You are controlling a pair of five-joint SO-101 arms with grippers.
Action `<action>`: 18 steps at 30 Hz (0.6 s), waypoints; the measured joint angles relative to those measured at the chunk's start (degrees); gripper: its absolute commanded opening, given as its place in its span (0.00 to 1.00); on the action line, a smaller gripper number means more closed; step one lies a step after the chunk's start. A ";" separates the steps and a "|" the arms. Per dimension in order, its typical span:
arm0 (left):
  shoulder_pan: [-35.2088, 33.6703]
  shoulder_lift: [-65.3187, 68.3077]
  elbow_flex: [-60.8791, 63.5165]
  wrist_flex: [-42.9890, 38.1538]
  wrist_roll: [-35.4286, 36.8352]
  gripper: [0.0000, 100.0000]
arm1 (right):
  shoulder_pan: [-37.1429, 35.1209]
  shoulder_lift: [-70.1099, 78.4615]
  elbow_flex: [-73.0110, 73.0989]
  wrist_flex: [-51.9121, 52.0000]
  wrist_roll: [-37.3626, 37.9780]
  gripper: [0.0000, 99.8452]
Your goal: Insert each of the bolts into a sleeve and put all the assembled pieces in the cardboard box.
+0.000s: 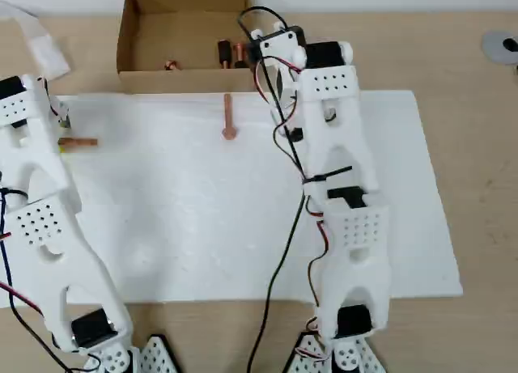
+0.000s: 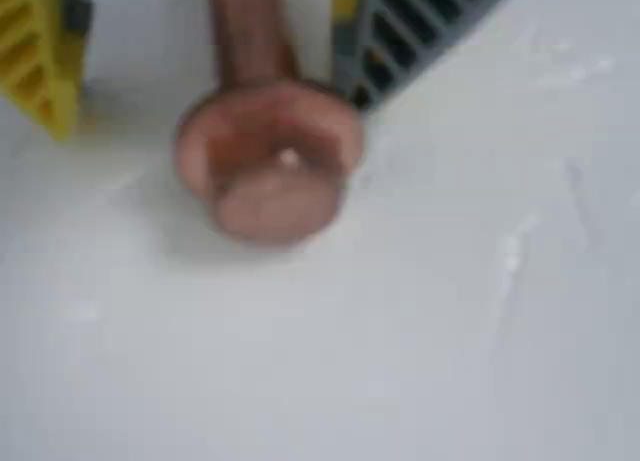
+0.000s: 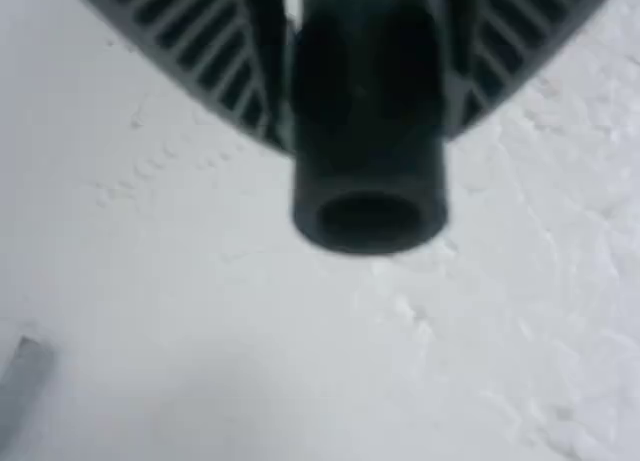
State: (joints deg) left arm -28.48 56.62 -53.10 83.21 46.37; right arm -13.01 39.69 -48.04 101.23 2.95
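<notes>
The table point(image 1: 477, 146) is carrying a white foam sheet point(image 1: 202, 211), and the cardboard box point(image 1: 125, 41) is sitting at the sheet's far edge, holding assembled pieces point(image 1: 231, 52). The left gripper point(image 2: 200, 91) is open around a bolt point(image 2: 270, 171) low over the sheet's left side. The right gripper point(image 3: 370, 81) is gripping a black sleeve point(image 3: 370, 181) above the foam. A second bolt point(image 1: 229, 116) is lying loose near the box.
</notes>
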 measured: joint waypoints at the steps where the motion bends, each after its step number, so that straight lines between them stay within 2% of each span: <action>1: 0.00 0.18 -0.18 0.00 0.00 0.05 | 0.00 0.00 0.00 0.00 0.00 0.01; 3: 0.00 0.44 -1.14 0.18 0.09 0.00 | 0.00 0.00 0.00 0.00 0.00 0.01; 12: -1.58 0.79 -2.11 3.25 -0.26 0.00 | 0.00 0.00 0.00 0.00 0.00 0.01; 18: -2.90 1.14 -10.73 14.68 -12.22 0.00 | -0.18 0.00 0.00 0.00 0.00 0.01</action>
State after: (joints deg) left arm -31.38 57.76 -63.82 97.89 34.15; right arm -13.19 39.69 -48.04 101.23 2.95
